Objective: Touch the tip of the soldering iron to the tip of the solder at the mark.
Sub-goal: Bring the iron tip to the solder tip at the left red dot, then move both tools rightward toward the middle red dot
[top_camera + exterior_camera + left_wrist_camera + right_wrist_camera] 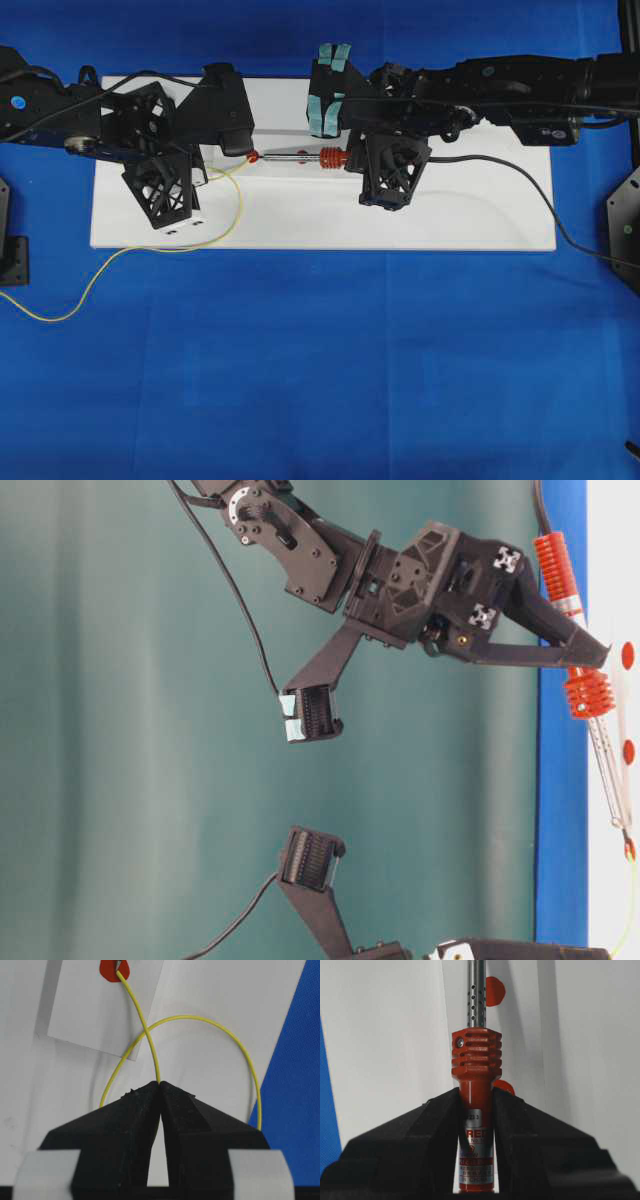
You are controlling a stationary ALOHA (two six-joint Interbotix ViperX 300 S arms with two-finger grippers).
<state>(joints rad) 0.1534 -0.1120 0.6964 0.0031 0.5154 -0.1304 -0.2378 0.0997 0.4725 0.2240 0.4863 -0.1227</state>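
The main risk now is loss of contact at the red round mark (114, 970). The thin yellow solder wire (150, 1045) is springy and held only by a short pinch, so a small nudge from the iron could bend its free end off the mark. The iron is also held only by its handle, so any slip in that grip would swing the tip wide.

The left gripper (160, 1085) is closed on the solder wire, which runs from the pinched jaws straight up to the mark, where its cut end appears to meet the iron's tip. The rest of the wire loops behind and trails off the front edge of the white board (450, 225) onto the blue-covered desk (320, 380).

The right gripper (476, 1105) is clamped on the slim soldering iron with red-orange ribbed handle (476, 1060), just behind the ribbed collar. Its perforated metal shaft points toward the mark near the back-left part of the board; its black cord (530, 180) trails off toward the board's right edge. A second red dot sits beside the shaft.
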